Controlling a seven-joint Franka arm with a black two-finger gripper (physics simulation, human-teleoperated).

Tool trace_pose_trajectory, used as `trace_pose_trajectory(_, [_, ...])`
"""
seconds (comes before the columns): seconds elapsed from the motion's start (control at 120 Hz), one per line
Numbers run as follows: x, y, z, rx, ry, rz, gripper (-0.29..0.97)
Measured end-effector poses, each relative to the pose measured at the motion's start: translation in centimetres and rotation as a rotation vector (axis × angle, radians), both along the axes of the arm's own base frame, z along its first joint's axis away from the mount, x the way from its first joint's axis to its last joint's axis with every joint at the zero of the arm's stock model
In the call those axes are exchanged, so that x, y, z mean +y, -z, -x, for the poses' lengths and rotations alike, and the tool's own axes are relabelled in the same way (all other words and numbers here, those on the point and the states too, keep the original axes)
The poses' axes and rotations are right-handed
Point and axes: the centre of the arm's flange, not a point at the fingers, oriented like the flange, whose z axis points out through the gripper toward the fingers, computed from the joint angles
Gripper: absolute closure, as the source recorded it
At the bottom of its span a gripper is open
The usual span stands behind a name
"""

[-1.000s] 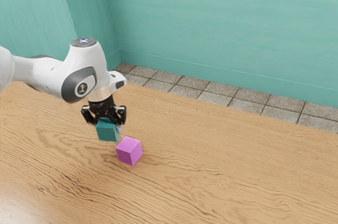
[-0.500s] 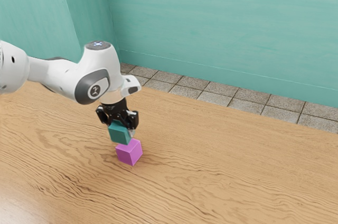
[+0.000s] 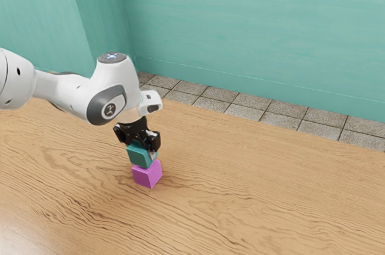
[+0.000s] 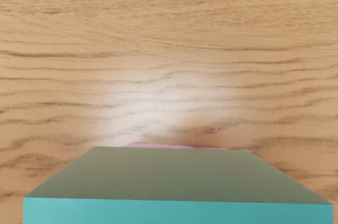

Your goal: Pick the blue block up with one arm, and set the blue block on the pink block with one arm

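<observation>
Gripper (image 3: 142,144) status: closed on blue block (image 3: 138,156), black fingers clamping it from two opposite sides near its top. Ref. landmark: pink block (image 3: 147,175). Blue block pos.: directly above pink block, underside still slightly above pink block's top face, not yet resting on it. It is offset slightly toward ext. view's left of pink block, so the two aren't flush. Pink block sits flat on wooden table (image 3: 258,201). Gripper hangs just above pink block, pointing down. White arm (image 3: 66,89) extends away from pink block toward ext. view's upper left. Well beyond pink block, at table's far edge, runs a grey tiled floor (image 3: 252,107) strip, then a teal wall (image 3: 252,20). Wrist view: blue block (image 4: 179,184) lies right under the hand, one face shaded grey-green w/ a brighter teal band beside it. A thin edge of pink block (image 4: 177,146) shows just past blue block's far edge. Table (image 4: 169,49) wood grain lies beyond pink block, w/ a pale glare patch near it.
</observation>
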Motion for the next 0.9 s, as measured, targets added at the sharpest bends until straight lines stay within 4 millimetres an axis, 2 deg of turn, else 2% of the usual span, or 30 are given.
trace_pose_trajectory(0.675, [-0.2, -0.1, 1.2, -0.003, -0.002, 0.010, 0.31])
trace_pose_trajectory(0.858, [-0.4, -0.4, 1.3, -0.009, 0.005, 0.011, 0.14])
trace_pose_trajectory(0.9, [-0.4, -1.1, 1.3, -0.022, 0.007, 0.006, 0.11])
